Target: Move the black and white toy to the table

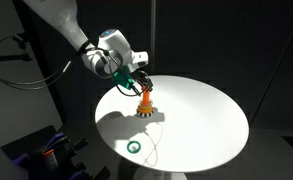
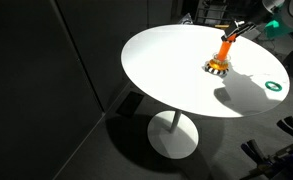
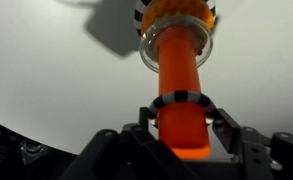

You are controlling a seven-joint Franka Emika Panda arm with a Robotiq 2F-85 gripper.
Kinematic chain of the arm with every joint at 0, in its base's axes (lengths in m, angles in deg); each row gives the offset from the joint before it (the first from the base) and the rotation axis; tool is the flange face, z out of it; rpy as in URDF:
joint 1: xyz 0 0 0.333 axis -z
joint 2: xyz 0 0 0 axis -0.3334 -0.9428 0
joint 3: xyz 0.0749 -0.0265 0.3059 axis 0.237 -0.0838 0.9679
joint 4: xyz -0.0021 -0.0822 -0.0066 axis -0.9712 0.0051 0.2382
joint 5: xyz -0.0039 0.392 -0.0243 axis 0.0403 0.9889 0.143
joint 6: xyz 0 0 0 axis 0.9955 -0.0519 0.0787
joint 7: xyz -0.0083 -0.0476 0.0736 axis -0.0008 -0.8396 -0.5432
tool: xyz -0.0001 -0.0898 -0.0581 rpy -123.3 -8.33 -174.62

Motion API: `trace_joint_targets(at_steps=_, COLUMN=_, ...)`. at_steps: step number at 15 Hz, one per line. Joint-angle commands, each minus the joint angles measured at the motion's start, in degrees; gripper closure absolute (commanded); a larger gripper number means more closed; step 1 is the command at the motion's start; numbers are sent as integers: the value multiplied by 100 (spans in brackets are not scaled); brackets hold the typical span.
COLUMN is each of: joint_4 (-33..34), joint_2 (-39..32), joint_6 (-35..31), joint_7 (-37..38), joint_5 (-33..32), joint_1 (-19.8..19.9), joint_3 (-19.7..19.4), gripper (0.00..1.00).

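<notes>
The black and white toy (image 3: 180,99), a flat striped ring, sits around the upper part of the upright orange peg (image 3: 176,60). My gripper (image 3: 183,116) is shut on it, one finger on each side of the ring. In both exterior views the gripper (image 1: 139,82) (image 2: 236,33) is at the top of the peg (image 1: 146,100) (image 2: 224,50), which stands on the round white table (image 1: 206,110) (image 2: 166,70). The ring itself is too small to make out in the exterior views.
The peg's base (image 1: 147,112) (image 2: 218,68) (image 3: 176,15) is a wider orange piece with dark and light marks. A plain green ring (image 1: 134,146) (image 2: 274,86) lies flat on the table near its edge. Dark surroundings lie beyond the table.
</notes>
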Motion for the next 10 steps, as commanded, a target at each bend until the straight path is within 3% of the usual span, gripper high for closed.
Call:
trace_joint_targets(at_steps=1, joint_4=-128, joint_2=562, joint_6=401, joint_7=157, joint_5=131, joint_1=79, joint_3=65, gripper=59)
trace_joint_targets(at_steps=5, joint_4=-117, joint_2=930, joint_6=670, joint_7=162, joint_5=459, joint_1=134, joint_3=137, gripper=59)
trace_joint_targets(at_steps=10, joint_4=74, joint_2=1039, joint_6=977, joint_7=641, joint_5=380, joint_1=167, joint_3=-204, gripper=59)
